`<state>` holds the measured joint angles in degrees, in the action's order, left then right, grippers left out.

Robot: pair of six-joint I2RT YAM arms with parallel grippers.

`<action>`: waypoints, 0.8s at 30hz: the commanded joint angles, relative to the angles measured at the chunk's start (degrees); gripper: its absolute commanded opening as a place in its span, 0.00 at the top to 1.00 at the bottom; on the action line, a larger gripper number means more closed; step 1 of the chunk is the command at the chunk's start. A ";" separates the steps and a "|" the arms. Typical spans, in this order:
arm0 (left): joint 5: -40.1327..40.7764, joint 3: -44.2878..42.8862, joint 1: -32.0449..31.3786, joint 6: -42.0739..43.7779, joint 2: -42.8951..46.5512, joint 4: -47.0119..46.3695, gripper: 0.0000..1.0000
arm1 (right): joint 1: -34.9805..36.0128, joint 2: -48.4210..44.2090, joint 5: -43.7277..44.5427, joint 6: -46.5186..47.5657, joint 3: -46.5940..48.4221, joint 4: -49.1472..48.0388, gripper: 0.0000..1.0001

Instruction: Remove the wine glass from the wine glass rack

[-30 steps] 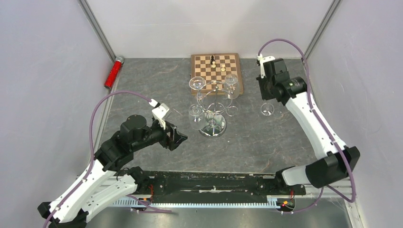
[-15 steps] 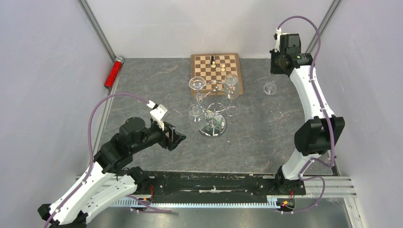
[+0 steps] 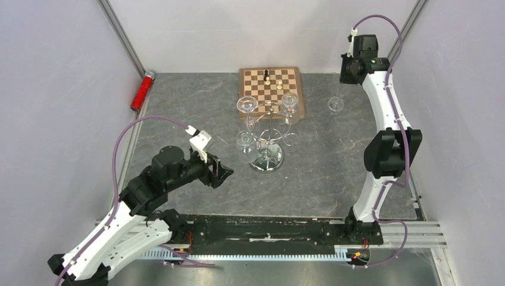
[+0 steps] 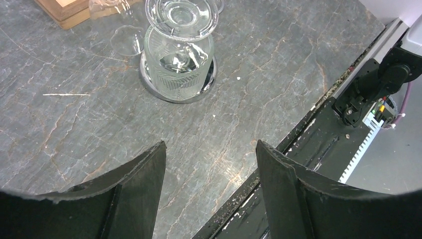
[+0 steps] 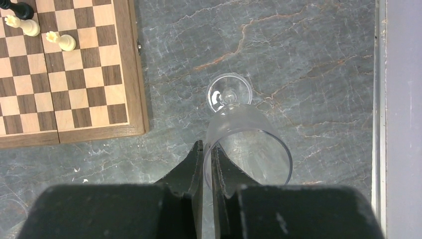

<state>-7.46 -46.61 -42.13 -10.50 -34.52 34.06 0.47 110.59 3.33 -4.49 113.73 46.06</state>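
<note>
The chrome wine glass rack (image 3: 267,134) stands mid-table on its round mirrored base (image 4: 178,74), with three wine glasses hanging from its arms (image 3: 246,105) (image 3: 289,100) (image 3: 244,142). A separate wine glass (image 3: 336,105) is off the rack at the far right, upright. My right gripper (image 5: 207,147) is shut on the rim of this glass (image 5: 249,144), one finger inside the bowl and one outside. Its foot (image 5: 229,92) is over the stone top; whether it touches I cannot tell. My left gripper (image 3: 221,171) hangs open and empty (image 4: 209,144), near-left of the rack.
A wooden chessboard (image 3: 271,89) with three pieces lies behind the rack, just left of the held glass (image 5: 64,69). A red cylinder (image 3: 142,90) lies at the far left edge. The right wall and the table's right edge are close to the glass.
My right arm has carried the wine glass from right of the rack toward the far right corner, beside the chessboard. The left arm has barely moved.
</note>
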 commanded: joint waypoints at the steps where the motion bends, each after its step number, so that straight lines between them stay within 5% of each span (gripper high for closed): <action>1: 1.37 -0.13 -0.06 -1.89 -1.04 -2.07 0.27 | -0.12 1.06 -0.44 -0.18 3.73 -1.77 1.00; 24: 2.44 -0.15 -0.06 -1.45 -1.94 -1.54 0.27 | -0.12 6.82 0.92 1.61 6.27 -0.69 0.98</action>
<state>-6.04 -46.61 -42.13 -10.50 -36.38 34.13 0.49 116.29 3.46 -3.36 117.38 46.30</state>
